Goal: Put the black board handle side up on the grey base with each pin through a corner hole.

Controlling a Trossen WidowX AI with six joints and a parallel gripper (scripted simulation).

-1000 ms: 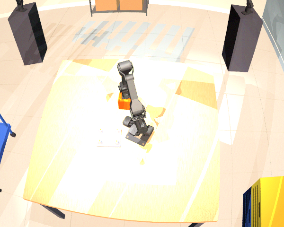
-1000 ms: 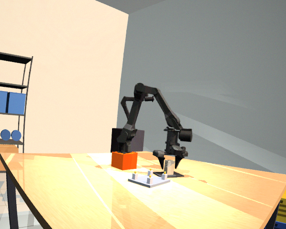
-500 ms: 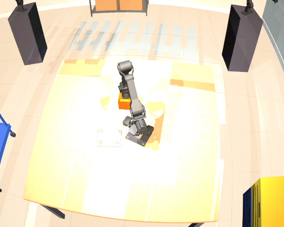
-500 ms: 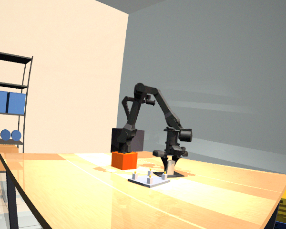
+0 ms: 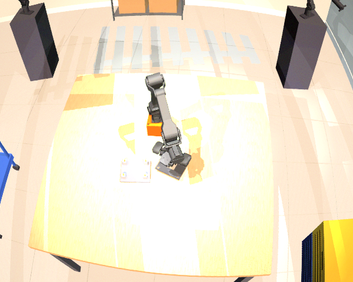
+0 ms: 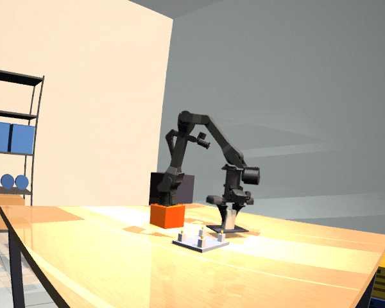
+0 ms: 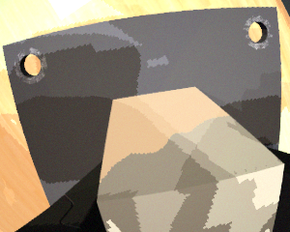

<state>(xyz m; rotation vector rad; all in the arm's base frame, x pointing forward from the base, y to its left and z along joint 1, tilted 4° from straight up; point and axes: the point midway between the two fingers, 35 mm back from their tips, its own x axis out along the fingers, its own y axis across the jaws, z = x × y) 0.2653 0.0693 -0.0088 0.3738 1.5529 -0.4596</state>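
My fingers [image 5: 170, 164] [image 6: 230, 217] grip the square handle [image 5: 165, 158] [image 6: 230, 220] [image 7: 145, 164]. Seen from above, the grey base [image 5: 135, 178] [image 6: 201, 249] sits at nine o'clock from my twisted black board [image 5: 167, 171] [image 6: 242, 229] [image 7: 193, 53].

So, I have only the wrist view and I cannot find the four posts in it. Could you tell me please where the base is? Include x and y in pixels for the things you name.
Observer: In the top view, the base [image 5: 135, 179] [image 6: 188, 242] lies to the left of the board [image 5: 166, 171] [image 6: 212, 227] [image 7: 208, 53].
Operator: Thank you. Is something covering its posts?
Observer: No, all four gold pins [image 5: 145, 174] [image 6: 201, 237] stand uncovered.
Operator: And are the edges of both parallel?
Observer: No, from the top, the board is turned at an angle to the base.
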